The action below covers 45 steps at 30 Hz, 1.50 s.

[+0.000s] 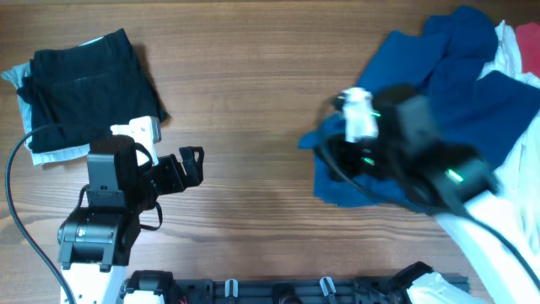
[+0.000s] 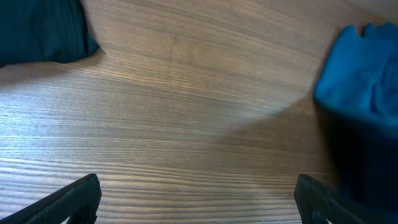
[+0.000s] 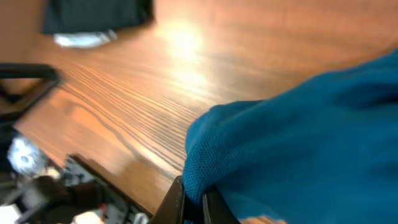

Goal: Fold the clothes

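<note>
Overhead view places the blue shirt bunched at 3 o'clock on the table, overlapping a white garment. A folded black garment lies at 10 o'clock.

Risk noted: the right tool appears to grip only a thin fold at the shirt's edge, so the fabric could slip free under a firm pull. The shirt's bulk could also drag the white garment along, since the two overlap. Blur on the right arm obscures finer detail overhead.

Right tool: jaws nearly together, pinching the shirt's edge on its 9 o'clock side.

Left tool: jaws spread wide, holding nothing, poised over bare table at 8 o'clock, apart from both piles.
</note>
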Motion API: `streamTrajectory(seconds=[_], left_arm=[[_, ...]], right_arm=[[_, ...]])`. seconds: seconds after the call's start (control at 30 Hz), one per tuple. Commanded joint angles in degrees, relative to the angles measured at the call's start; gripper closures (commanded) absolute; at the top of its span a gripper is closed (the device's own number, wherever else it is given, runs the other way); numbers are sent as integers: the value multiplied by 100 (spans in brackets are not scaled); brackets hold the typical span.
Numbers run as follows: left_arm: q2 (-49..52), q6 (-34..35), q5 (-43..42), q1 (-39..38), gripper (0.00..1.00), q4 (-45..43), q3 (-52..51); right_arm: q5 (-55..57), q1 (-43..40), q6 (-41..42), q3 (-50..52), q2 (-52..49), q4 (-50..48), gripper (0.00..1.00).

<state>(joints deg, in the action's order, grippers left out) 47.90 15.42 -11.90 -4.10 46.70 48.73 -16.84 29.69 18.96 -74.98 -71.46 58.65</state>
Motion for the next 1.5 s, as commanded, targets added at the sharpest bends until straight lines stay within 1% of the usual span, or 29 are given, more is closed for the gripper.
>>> streamTrajectory(seconds=[0.0,0.03,0.1,0.13,0.17,0.2,0.27,0.33,0.4,0.47,0.53,0.6,0.63,0.8,0.93,1.03,1.13,1.27,1.3,1.33,1.4,1.43,1.47], left_arm=[[-9,4,-68,-28,0,-39,111],[-9,4,-70,-28,0,-66,111],[-9,7,-70,-28,0,-111,111],[-9,7,-70,-28,0,-122,111],[-9,7,-72,-28,0,-120,111],[-9,7,-72,-31,0,-118,111],[-9,9,-76,-31,0,-120,111],[52,9,-201,-31,0,-122,111],[208,9,-599,-31,0,-118,111],[424,11,-1075,-31,0,-133,111],[822,236,-1362,-48,0,-181,111],[1307,332,-1362,-260,0,-282,111],[1563,354,-1360,-439,0,-369,111],[2844,920,-1351,-1628,0,-1137,111],[3882,1556,-1040,-2527,0,-1755,111],[4634,1853,-1012,-3036,0,-2277,111],[5272,1851,-1012,-3510,0,-3003,111],[5744,1853,-955,-4037,1,-3915,111],[5814,1853,-802,-4157,6,-4111,111],[5866,1851,-603,-4264,16,-4251,111],[5873,1853,-236,-4385,47,-4291,111],[5873,1851,-50,-4413,82,-4291,111],[5871,1851,44,-4415,96,-4286,111]], right_arm=[[516,101,74,48,-715,-455,86],[595,101,74,46,-894,-778,75],[1043,81,188,44,-981,-1281,61],[1425,33,507,20,-944,-1429,57],[1808,-57,800,-42,-855,-1499,37],[1987,-133,870,-83,-769,-1504,19],[2218,-326,861,-111,-511,-1464,18],[2555,-603,898,-111,-140,-1132,18],[2817,-918,1145,-111,138,-721,8],[2841,-1255,1165,-111,348,-367,1],[2844,-1633,1126,-111,544,85,0],[2844,-1980,1113,-109,664,444,0],[2841,-2090,1113,-109,684,507,0],[2844,-2568,1241,-109,682,730,0],[2841,-2837,1421,-109,682,774,0],[2844,-2903,1394,-109,682,835,0],[2844,-2903,1403,-109,682,833,0],[2844,-2903,1403,-109,682,837,0],[2844,-2903,1403,-109,682,837,0],[2844,-2903,1403,-109,682,846,0],[2844,-2903,1403,-109,682,879,0],[2844,-2903,1399,-109,682,920,0],[2844,-2903,1401,-109,682,962,0]])
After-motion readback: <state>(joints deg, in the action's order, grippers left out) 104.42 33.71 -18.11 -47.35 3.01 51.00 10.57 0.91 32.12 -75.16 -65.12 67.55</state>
